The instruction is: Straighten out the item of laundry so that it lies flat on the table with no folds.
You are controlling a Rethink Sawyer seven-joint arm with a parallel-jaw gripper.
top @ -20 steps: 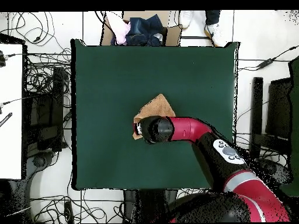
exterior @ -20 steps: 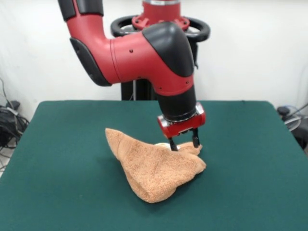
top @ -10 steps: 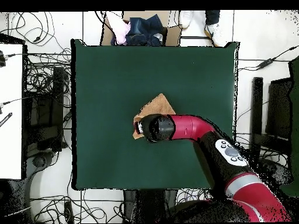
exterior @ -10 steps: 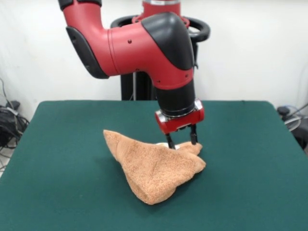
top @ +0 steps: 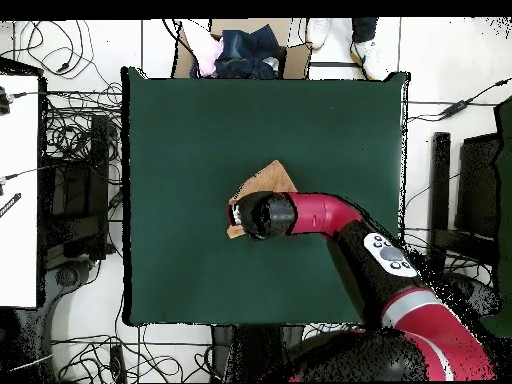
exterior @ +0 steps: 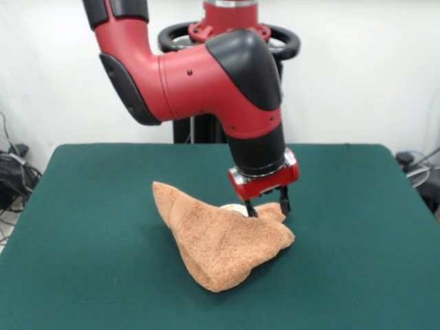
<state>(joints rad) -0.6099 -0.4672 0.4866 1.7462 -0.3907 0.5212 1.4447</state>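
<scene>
The orange-tan terry towel (exterior: pixel 223 237) lies crumpled in a folded, roughly triangular heap near the middle of the dark green table (exterior: pixel 89 227). A small white patch shows at its far edge. My gripper (exterior: pixel 267 206) hangs straight down at the towel's far right corner. It is open, with its two black fingers (exterior: pixel 284 203) apart and their tips at the raised fold there. In the overhead view only part of the towel (top: pixel 270 180) shows on the table (top: pixel 180 130). The arm's wrist (top: pixel 258 216) covers the rest and hides the gripper.
The arm's red and black elbow (exterior: pixel 206 75) hangs above the table's far half. A person's legs and shoes (top: pixel 340 40) and an open cardboard box of cloth items (top: pixel 240 52) are beyond the table's far edge. Cables lie around the table's sides.
The gripper rose a little and then came back down, ending slightly to the right at the same towel corner. The towel heap has barely shifted.
</scene>
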